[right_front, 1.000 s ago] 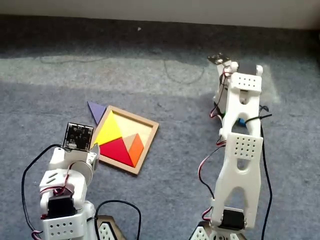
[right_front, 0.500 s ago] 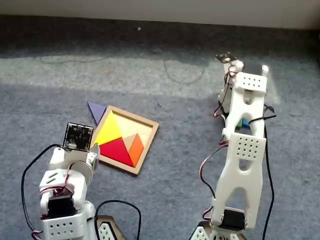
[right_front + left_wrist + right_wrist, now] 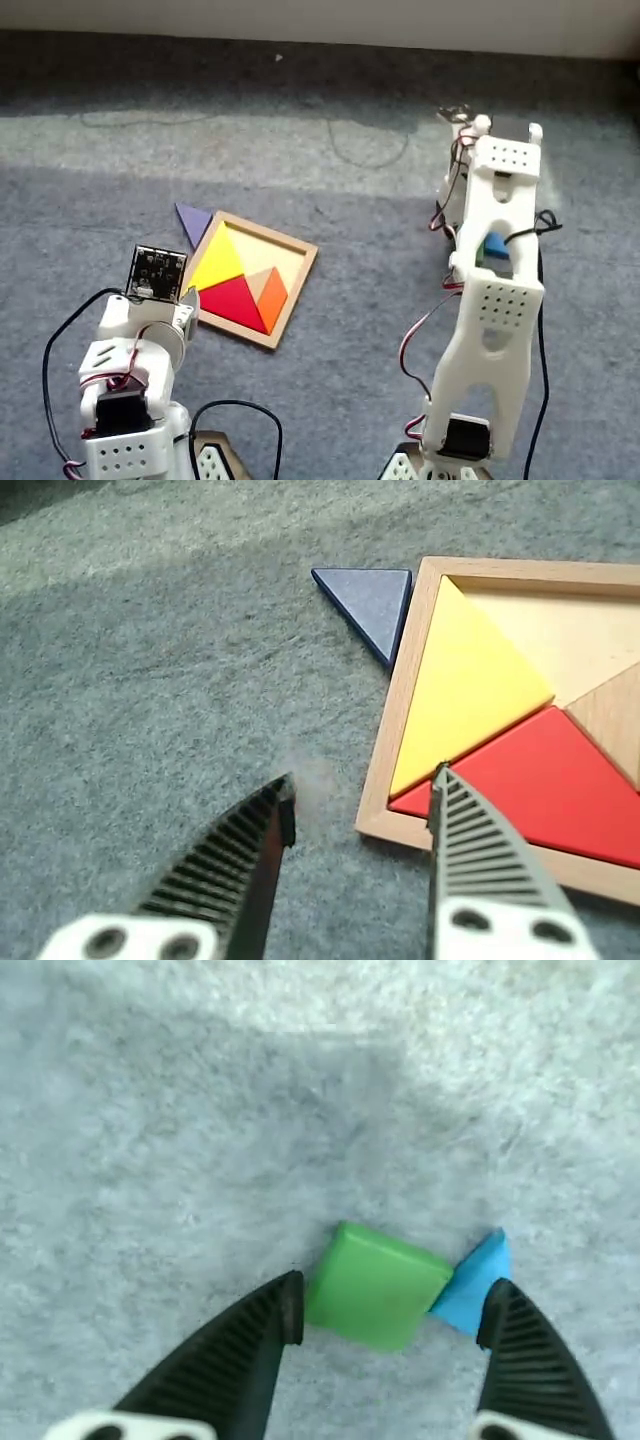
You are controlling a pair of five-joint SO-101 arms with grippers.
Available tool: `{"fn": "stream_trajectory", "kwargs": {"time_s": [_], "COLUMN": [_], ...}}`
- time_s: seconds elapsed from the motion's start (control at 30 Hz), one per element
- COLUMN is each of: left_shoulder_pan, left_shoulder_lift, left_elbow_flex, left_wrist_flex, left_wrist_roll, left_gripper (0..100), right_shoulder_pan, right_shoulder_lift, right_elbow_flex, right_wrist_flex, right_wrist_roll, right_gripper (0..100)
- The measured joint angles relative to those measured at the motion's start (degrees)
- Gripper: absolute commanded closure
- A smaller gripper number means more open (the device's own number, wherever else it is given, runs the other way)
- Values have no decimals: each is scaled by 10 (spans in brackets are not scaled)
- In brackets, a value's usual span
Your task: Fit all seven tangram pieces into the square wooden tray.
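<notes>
The square wooden tray [image 3: 296, 296] lies left of centre on the carpet and holds a yellow triangle [image 3: 219, 262], a red triangle [image 3: 232, 300], an orange piece [image 3: 274, 287] and a bare wood-coloured piece [image 3: 610, 718]. A dark blue triangle [image 3: 193, 222] rests on the carpet against the tray's far-left edge [image 3: 399, 692]. My left gripper [image 3: 360, 800] hangs open over the tray's near corner. My right gripper [image 3: 392, 1310] stands open around a green square [image 3: 375, 1284], with a blue piece [image 3: 475, 1276] touching the square's corner. That blue piece [image 3: 494, 247] peeks through the right arm from above.
Grey carpet covers the whole work area. A thin cable [image 3: 365, 158] lies looped on the carpet behind the tray. A pale wall edge [image 3: 320, 25] runs along the far side. Open carpet separates the tray from the right arm [image 3: 490, 300].
The right arm has shifted slightly to the right and risen a little over the blue piece. The left arm and the tray have stayed still.
</notes>
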Motion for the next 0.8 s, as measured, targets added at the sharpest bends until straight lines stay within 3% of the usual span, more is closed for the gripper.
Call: {"fn": "stream_trajectory", "kwargs": {"time_s": [0.33, 0.57, 0.8], "left_shoulder_pan": [7, 7, 7], "left_shoulder_lift": [0, 0, 0], "left_elbow_flex": [11, 11, 11], "left_wrist_flex": [0, 0, 0], "left_wrist_roll": [0, 0, 0], "left_gripper": [770, 770, 770], "right_shoulder_pan": [-1, -10, -21], "right_shoulder_lift": [-77, -49, -24], "right_elbow_flex": [161, 185, 178], "right_wrist_flex": [-18, -85, -92], "right_wrist_roll": [-109, -126, -126], "right_gripper": [706, 707, 823]}}
